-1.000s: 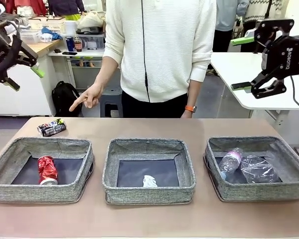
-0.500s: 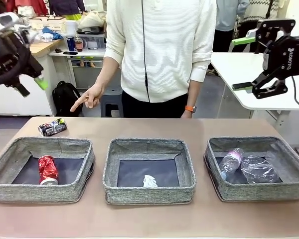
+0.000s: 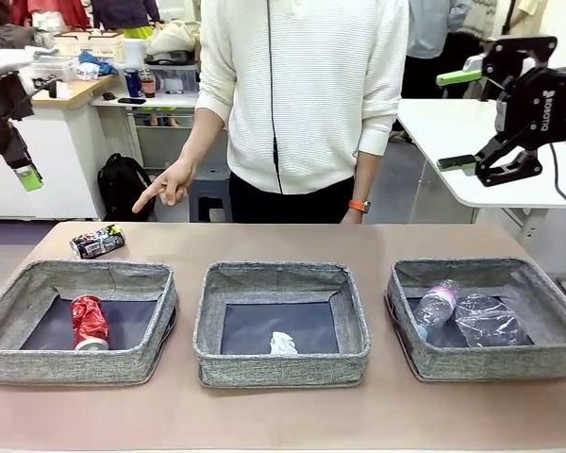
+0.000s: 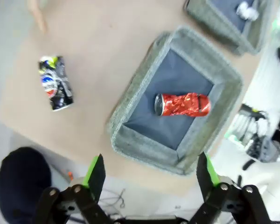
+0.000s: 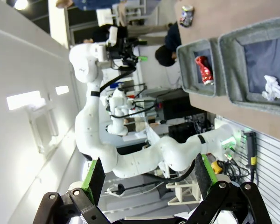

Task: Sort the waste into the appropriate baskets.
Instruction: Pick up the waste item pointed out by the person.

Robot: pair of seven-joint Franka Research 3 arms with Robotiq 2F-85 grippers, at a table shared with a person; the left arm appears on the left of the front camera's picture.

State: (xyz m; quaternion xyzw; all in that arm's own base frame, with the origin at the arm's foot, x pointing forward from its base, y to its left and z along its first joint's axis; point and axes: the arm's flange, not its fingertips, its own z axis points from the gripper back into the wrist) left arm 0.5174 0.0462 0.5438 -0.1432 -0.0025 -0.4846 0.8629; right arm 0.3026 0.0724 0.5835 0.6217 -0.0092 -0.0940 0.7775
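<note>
Three grey baskets stand in a row. The left basket (image 3: 75,364) holds a red can (image 3: 89,322), the middle basket (image 3: 283,368) a paper ball (image 3: 282,343), the right basket (image 3: 495,363) a small bottle (image 3: 436,305) and a crushed bottle (image 3: 489,321). A dark multicoloured can (image 3: 97,242) lies on the table behind the left basket. My left gripper (image 3: 19,165) hangs open high at the left edge; its wrist view looks down between its open fingers (image 4: 150,171) on the red can (image 4: 182,104) and dark can (image 4: 56,83). My right gripper (image 3: 460,120) is open, high at the right.
A person stands at the far side, one hand (image 3: 167,186) pointing a finger down toward the dark can. Bare table runs along the front edge and between the baskets. A white side table (image 3: 453,132) stands behind the right gripper.
My left gripper has swung further left, toward the picture's edge, and turned. The right gripper, the person's hand and the waste have stayed put.
</note>
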